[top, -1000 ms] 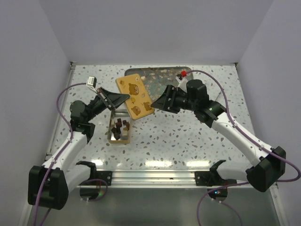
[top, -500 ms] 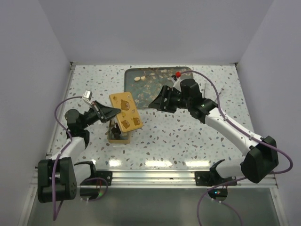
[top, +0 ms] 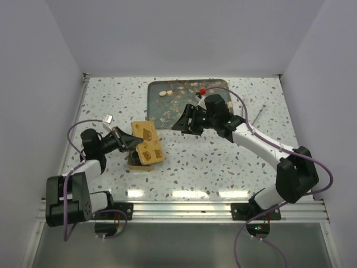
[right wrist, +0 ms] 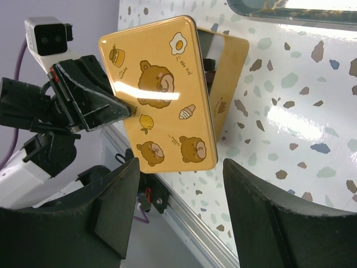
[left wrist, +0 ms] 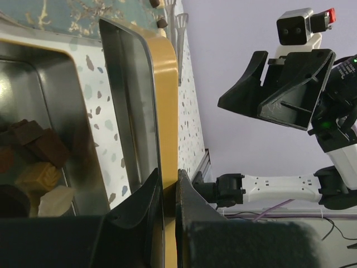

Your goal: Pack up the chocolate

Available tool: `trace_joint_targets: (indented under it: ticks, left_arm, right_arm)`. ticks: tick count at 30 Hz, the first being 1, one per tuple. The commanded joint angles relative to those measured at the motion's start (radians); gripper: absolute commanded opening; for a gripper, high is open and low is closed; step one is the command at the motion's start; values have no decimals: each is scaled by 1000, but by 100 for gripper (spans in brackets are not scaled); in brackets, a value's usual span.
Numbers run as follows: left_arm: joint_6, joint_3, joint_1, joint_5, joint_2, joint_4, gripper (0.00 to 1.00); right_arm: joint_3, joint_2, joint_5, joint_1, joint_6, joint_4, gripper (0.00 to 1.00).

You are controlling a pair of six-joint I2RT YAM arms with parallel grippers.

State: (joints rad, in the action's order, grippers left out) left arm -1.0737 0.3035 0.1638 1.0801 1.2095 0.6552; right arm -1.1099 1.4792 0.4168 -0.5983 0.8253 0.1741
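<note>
left hand (left wrist: 169,187) clenched on rim of tilted bear-print lid (top: 148,143), lid above gold tin (top: 134,164) holding chocolate (left wrist: 37,146), bench (top: 223,167) left side, right hand (top: 181,123) released, hovering at teal tray (top: 167,107) near edge

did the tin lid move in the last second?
Yes. The lid, pinched in the left gripper, left the teal tray's edge and came toward the arm bases, now over the gold tin.

Bright, glare on lid (right wrist: 159,95), perhaps soft foreground
</note>
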Motion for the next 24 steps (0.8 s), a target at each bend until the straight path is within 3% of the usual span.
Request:
trace_joint_targets:
  ticks: [1, 8, 16, 20, 24]
  left_arm:
    - [106, 11, 29, 50, 42, -29, 0]
    - [208, 84, 91, 109, 123, -146, 0]
    - [331, 169, 108, 112, 189, -288, 0]
    - [449, 223, 108, 81, 208, -457, 0]
    - [462, 223, 108, 70, 216, -468, 0]
  right_arm:
    - [-11, 56, 16, -21, -18, -74, 64]
    - [-30, 208, 63, -95, 12, -217, 64]
    - [-82, 317, 71, -146, -20, -206, 66]
    - [-96, 354, 77, -175, -17, -217, 66]
    - [-100, 391, 63, -204, -14, -226, 66]
